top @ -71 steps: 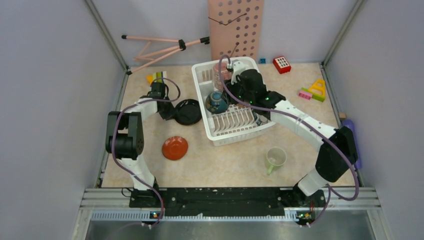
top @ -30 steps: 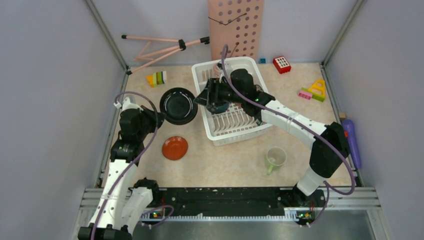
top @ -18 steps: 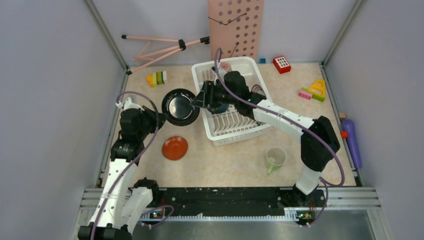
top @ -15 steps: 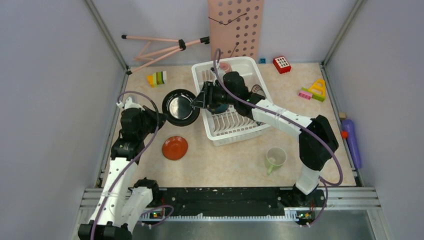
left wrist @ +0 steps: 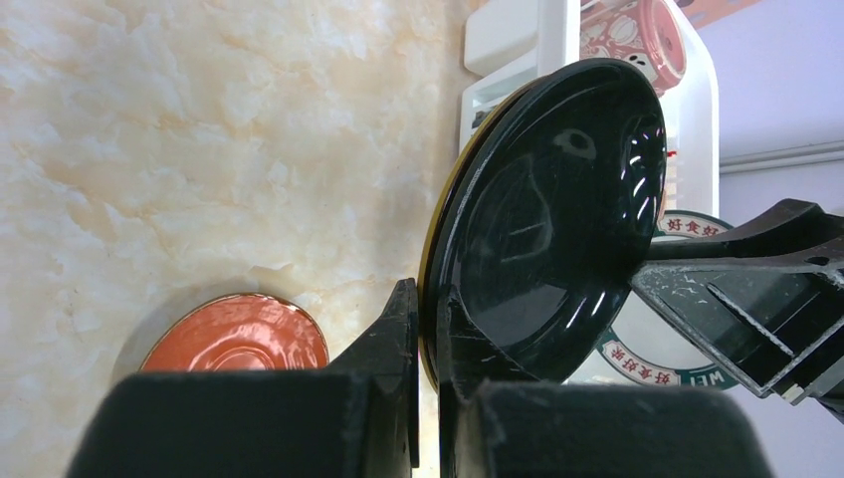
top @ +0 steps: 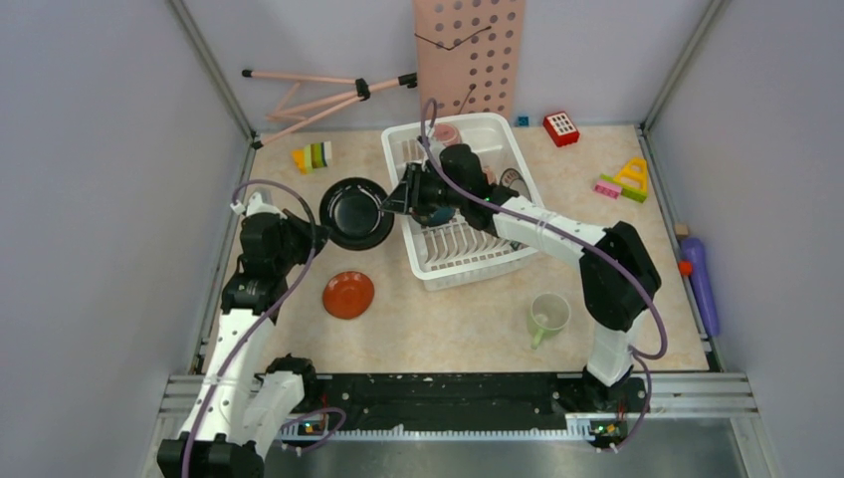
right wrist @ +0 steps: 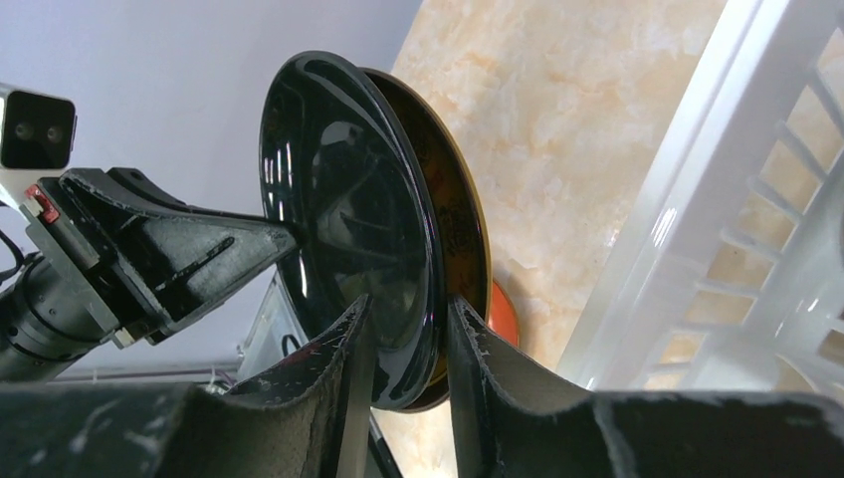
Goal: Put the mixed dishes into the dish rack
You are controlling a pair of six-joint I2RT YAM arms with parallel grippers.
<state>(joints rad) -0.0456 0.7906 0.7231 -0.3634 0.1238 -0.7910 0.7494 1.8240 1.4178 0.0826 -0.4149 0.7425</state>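
Spanning the gap between both claws, the plate [left wrist: 547,219] is hanging well above the table [left wrist: 199,149], just outside the rack [top: 468,259]. The left claw [left wrist: 426,311] is pinching its near rim, one finger on each face. At the opposite rim the right claw [right wrist: 408,311] is straddling the edge with a finger close against each side. Whether it is actually clamping yet, I cannot tell.

The plate is looking glossy black and rigid, probably ceramic or hard plastic, so I am judging it slick, moderately heavy and likely to chip if dropped. The rim is the only sensible place to grip. The fingers should be reaching well past the lip onto the flatter band, since a glazed edge is apt to be slipping out of a shallow pinch.

Being round, it is showing no long axis. The line that matters is running rim to rim, from the left claw to the right claw. The hollow face is tilting up toward the overhead camera, a second, brownish plate lying against its underside.

Below the left claw the saucer [left wrist: 234,339] is lying on the table.
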